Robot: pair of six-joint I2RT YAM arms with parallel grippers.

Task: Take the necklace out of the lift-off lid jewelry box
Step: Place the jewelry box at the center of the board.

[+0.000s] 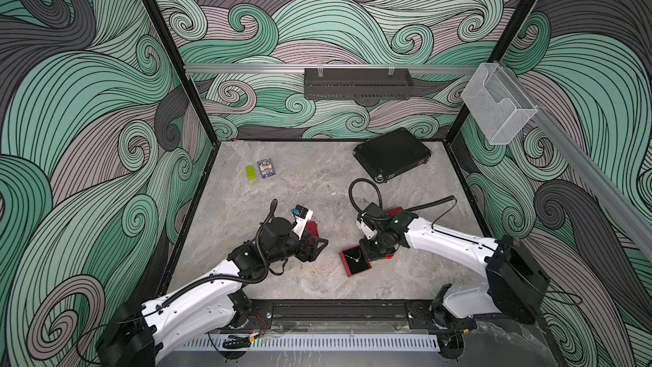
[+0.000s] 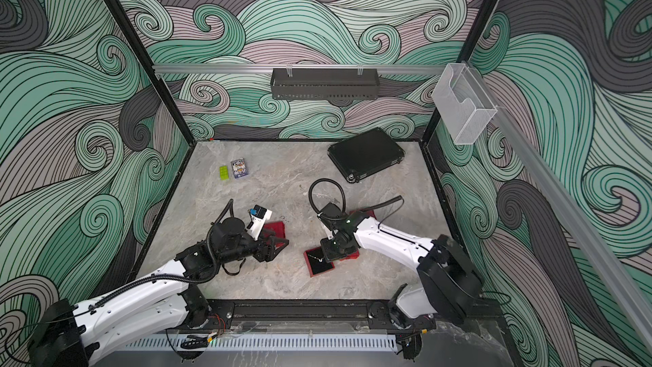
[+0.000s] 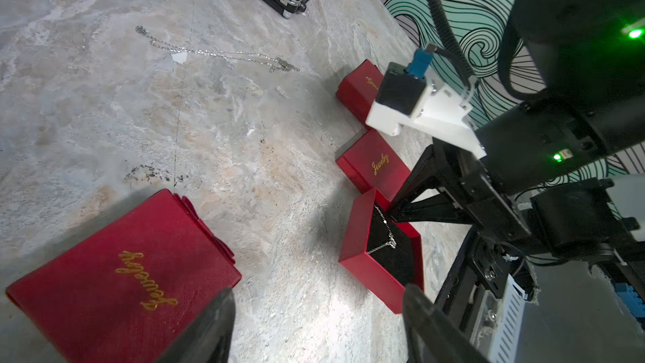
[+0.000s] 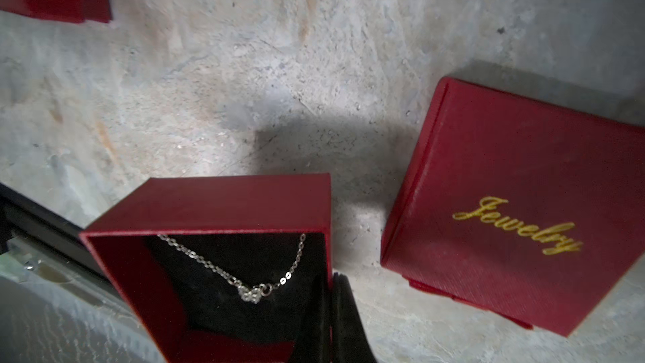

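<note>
Top views: I see the jewelry box (image 1: 344, 264) standing open on the surface (image 1: 282, 188), with the necklace (image 1: 354, 258) lying inside on the black insert. The right hand (image 1: 365, 249) stands at the box's rim, on the side toward its own arm. The left hand (image 1: 321, 243) is well apart from the box, over a red lid (image 1: 313, 228) that I judge belongs to it. With the lid clear of the box, the opening is free for the pick.

Left wrist view: the left hand's fingers (image 3: 209, 330) stand wide with nothing between them. The lid lies just beside one finger; I cannot tell whether they touch. Two closed red boxes (image 3: 375, 165) lie just beyond the open box, and a loose chain (image 3: 216, 52) lies farther beyond.

Right wrist view: the right hand is closed tight, its fingertips (image 4: 340, 316) at the box wall nearest a closed box. I cannot tell whether that wall is pinched. No chain is held. The pendant (image 4: 253, 291) rests near this wall. I judge the closed hand either steadies the box or must spread before taking the chain.
</note>
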